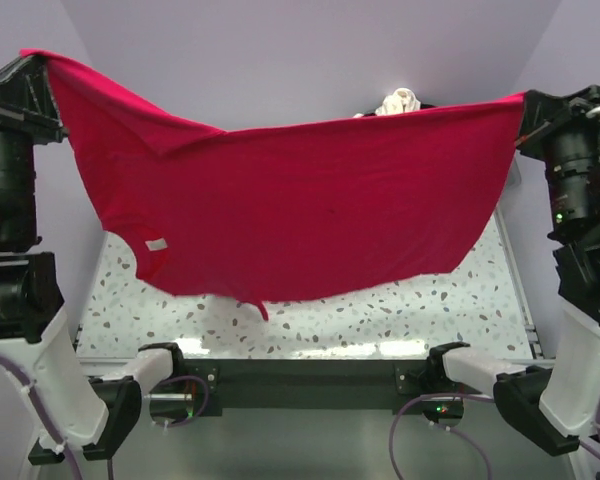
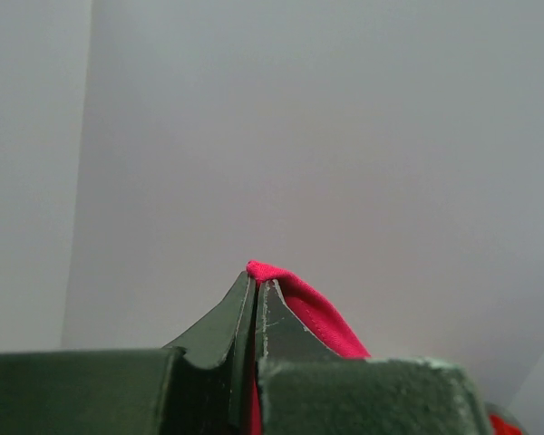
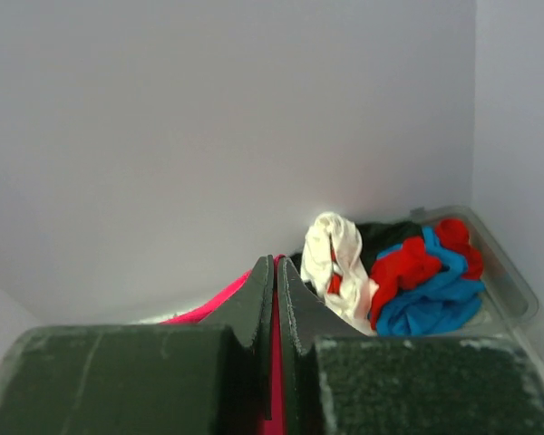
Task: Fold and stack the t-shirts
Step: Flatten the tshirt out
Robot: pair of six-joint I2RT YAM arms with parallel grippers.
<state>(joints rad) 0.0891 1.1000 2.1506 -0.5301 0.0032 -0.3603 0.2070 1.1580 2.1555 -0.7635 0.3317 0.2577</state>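
A crimson t-shirt (image 1: 300,210) hangs spread wide in the air above the speckled table (image 1: 380,315), held by two corners. My left gripper (image 1: 42,70) is shut on its top left corner; the left wrist view shows the cloth (image 2: 313,313) pinched between the closed fingers (image 2: 256,288). My right gripper (image 1: 528,105) is shut on the top right corner; the cloth (image 3: 199,311) shows pinched in the right wrist view at the gripper (image 3: 276,265). The shirt's lower edge hangs just above the table, a white label (image 1: 156,244) showing near its lower left.
A clear bin (image 3: 512,285) at the back right holds a pile of white (image 3: 334,254), red (image 3: 403,267), blue (image 3: 435,304) and black shirts; the white one peeks over the hanging shirt (image 1: 398,101). Walls close in at the back and sides.
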